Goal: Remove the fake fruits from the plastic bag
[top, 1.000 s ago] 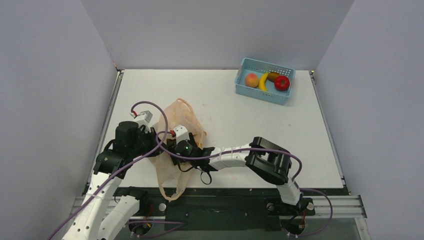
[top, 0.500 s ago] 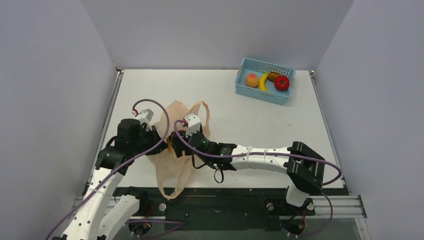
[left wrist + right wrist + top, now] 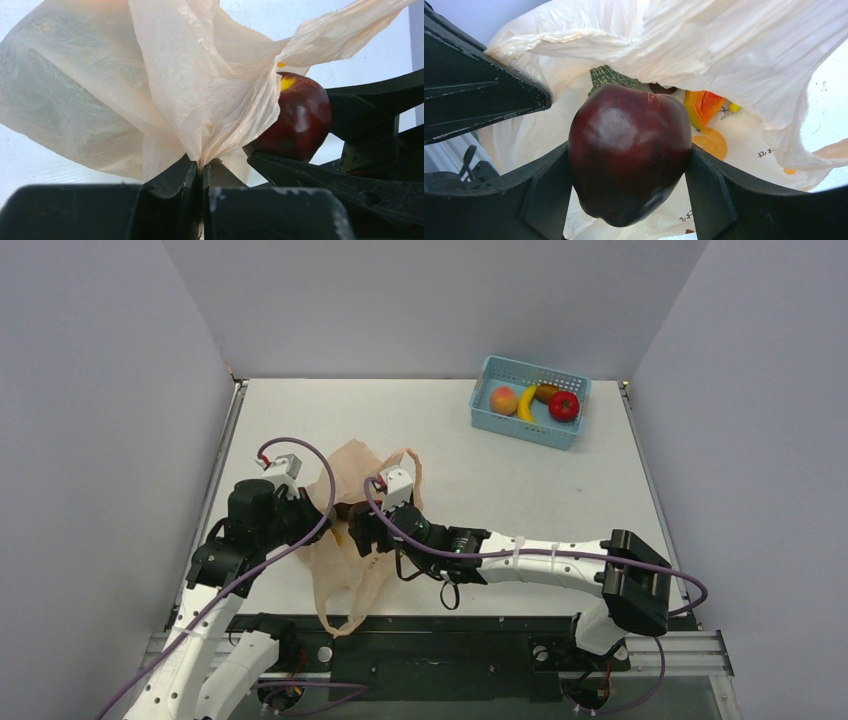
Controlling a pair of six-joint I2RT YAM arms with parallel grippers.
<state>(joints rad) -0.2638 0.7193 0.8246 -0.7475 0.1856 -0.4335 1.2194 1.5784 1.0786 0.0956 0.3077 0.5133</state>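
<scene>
Since a second ago, the right arm has stretched out long and raised its gripper, its elbow has swung off to the right, and one bag handle has lifted up.

The right gripper (image 3: 629, 182) now has its jaws clamped on the plum (image 3: 629, 150), one on each side. The plum sits right between the tips, at the mouth of the bag (image 3: 734, 50). It is nearly round, so it has no long side to worry about. Thin bag skin hangs over the top of the jaws. Past the tips, deeper in the bag, a bit of green melon (image 3: 606, 77) shows, and next to it something orange that may be the mango (image 3: 701, 107).

The left gripper (image 3: 202, 172) has its jaws pressed together on a fold of the bag, pinching it tight. The plum is just to the side of those jaws, very close.

The right arm is the one that holds the fruit, so it looks best placed to do the next move. The way out seems to be straight back, away from the tips and toward the wrist, while the left jaws keep the bag from coming along. The skin over the plum could snag and drag.
</scene>
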